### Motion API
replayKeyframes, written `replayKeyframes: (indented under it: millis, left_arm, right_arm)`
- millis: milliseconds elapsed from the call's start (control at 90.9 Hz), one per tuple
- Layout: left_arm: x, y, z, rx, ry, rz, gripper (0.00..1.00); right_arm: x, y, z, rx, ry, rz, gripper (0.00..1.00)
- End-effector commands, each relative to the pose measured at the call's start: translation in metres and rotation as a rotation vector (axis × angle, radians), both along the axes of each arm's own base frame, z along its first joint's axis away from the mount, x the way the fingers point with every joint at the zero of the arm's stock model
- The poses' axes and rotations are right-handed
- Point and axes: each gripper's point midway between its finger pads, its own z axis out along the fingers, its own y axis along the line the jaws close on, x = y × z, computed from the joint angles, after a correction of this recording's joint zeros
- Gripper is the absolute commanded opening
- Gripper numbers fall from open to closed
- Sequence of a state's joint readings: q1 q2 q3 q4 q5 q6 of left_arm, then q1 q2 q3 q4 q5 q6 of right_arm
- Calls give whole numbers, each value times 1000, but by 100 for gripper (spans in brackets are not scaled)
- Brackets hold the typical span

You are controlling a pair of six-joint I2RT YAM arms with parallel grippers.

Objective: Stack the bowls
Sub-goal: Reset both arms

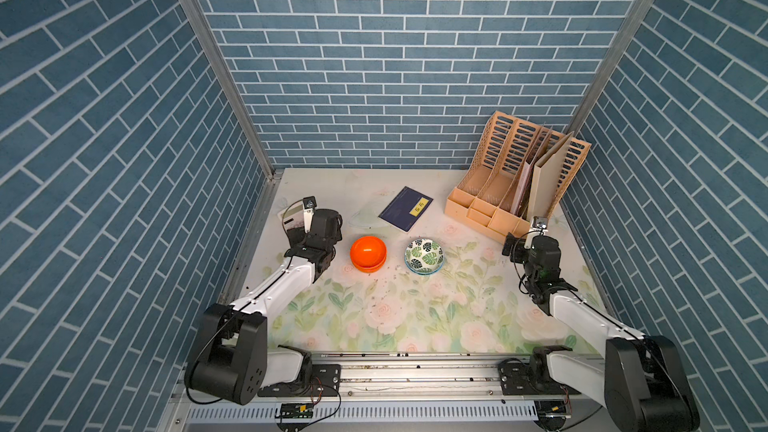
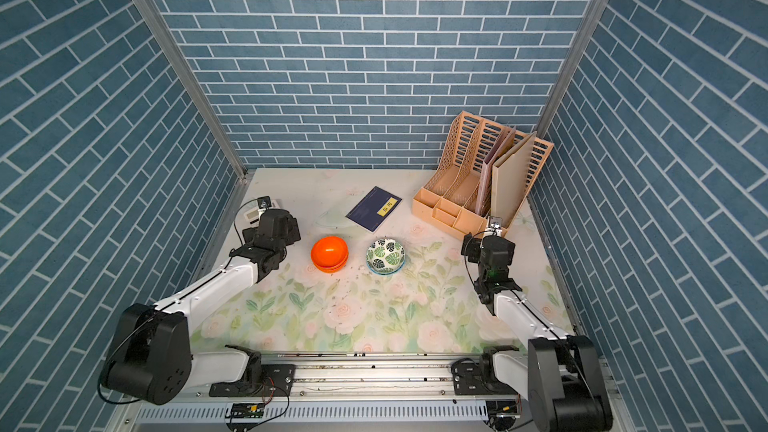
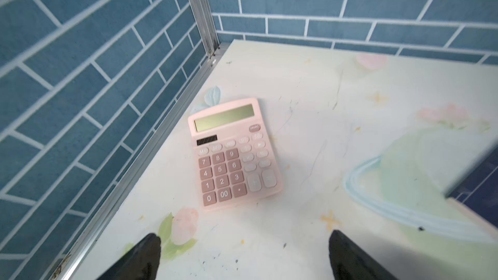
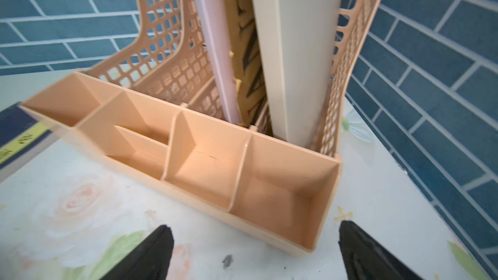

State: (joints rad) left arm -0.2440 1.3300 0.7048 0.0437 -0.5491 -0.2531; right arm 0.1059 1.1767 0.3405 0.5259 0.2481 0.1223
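Landmark: dark blue rectangular booklet (image 1: 405, 209) with a yellow label, lying flat on the floral-printed table (image 1: 415, 309).

First stack: glossy, round, shallow orange bowls (image 1: 368, 254), nested upright on the table. They sit on the robot's side of the booklet, toward the left arm. Two rims seem to show, though the count is hard to settle from above.

Second stack: white, round leaf-print bowls (image 1: 424, 256) with dark green leaves and a pale blue rim, nested upright. They sit on the robot's side of the booklet, slightly toward the right arm, near the orange bowls but apart from them.

Left arm end: black two-fingered left gripper (image 3: 244, 234), fingers released and spread wide with nothing between them. It is held above the table well to the left of the booklet, apart from both stacks.

Right arm end: black two-fingered right gripper (image 4: 254, 224), fingers likewise released and holding nothing. It is held above the table to the right of the booklet.

Before the left gripper: pink rectangular desk calculator (image 3: 234, 154), lying flat and face up, left of the booklet by the side wall.

Before the right gripper: peach plastic desk organiser (image 1: 511, 176) with perforated file slots and open front compartments, standing right of the booklet. A cream folder (image 4: 293, 49) and a pale pink folder (image 4: 213, 49) stand upright at the end farther from the booklet.
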Motion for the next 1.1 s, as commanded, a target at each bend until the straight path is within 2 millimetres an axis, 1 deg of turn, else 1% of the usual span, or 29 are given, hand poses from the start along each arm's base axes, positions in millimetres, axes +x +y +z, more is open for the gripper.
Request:
replayKeyframes:
  millis: [0, 110, 154, 220, 253, 264, 297, 341, 396, 473, 583, 715, 825, 880, 968, 1012, 1056, 1089]
  left_arm:
    - [19, 3, 18, 25, -115, -30, 100]
    - [18, 8, 3, 66, -118, -55, 100]
    - [18, 10, -2, 63, -129, -65, 100]
    - [17, 5, -7, 39, -159, -120, 100]
    - [18, 7, -5, 37, -175, -122, 100]
    - [15, 8, -9, 40, -171, -121, 100]
    - [13, 9, -11, 47, -185, -123, 100]
    - [11, 9, -8, 61, -212, -139, 100]
    - [8, 14, -8, 65, -239, -137, 100]
    - [6, 17, -3, 35, -306, -147, 100]
    - [0, 22, -3, 10, -373, -149, 100]
    - [5, 12, 2, 4, -418, -214, 100]
    - [3, 8, -8, 3, -427, -246, 100]
    - [4, 8, -7, -9, -431, -256, 100]
    - [1, 2, -9, -9, -444, -302, 100]
    - [-4, 3, -8, -2, -470, -295, 100]
    - [-2, 4, -11, -7, -450, -290, 100]
    - [-3, 5, -8, -4, -470, -287, 100]
  right_arm:
    - [13, -7, 26, -56, -181, -9, 100]
    - [17, -7, 22, -86, -213, -1, 100]
    - [17, -6, 25, -83, -248, 0, 100]
    - [18, -7, 22, -94, -259, -1, 100]
    - [18, -9, 22, -94, -271, -13, 100]
    - [18, -8, 21, -93, -273, -11, 100]
    - [19, -7, 19, -92, -270, -4, 100]
    - [21, -3, 12, -97, -269, 20, 100]
    - [21, -1, 11, -96, -267, 34, 100]
    - [19, -1, 10, -94, -274, 35, 100]
    - [14, -6, 8, -97, -288, 8, 100]
    - [14, -5, 9, -96, -293, 7, 100]
    - [14, -6, 9, -94, -290, 6, 100]
    - [14, -5, 9, -95, -291, 7, 100]
    - [14, -6, 9, -95, -291, 7, 100]
    - [14, -5, 9, -95, -293, 7, 100]
    - [14, -5, 9, -95, -290, 7, 100]
    - [14, -6, 9, -95, -292, 6, 100]
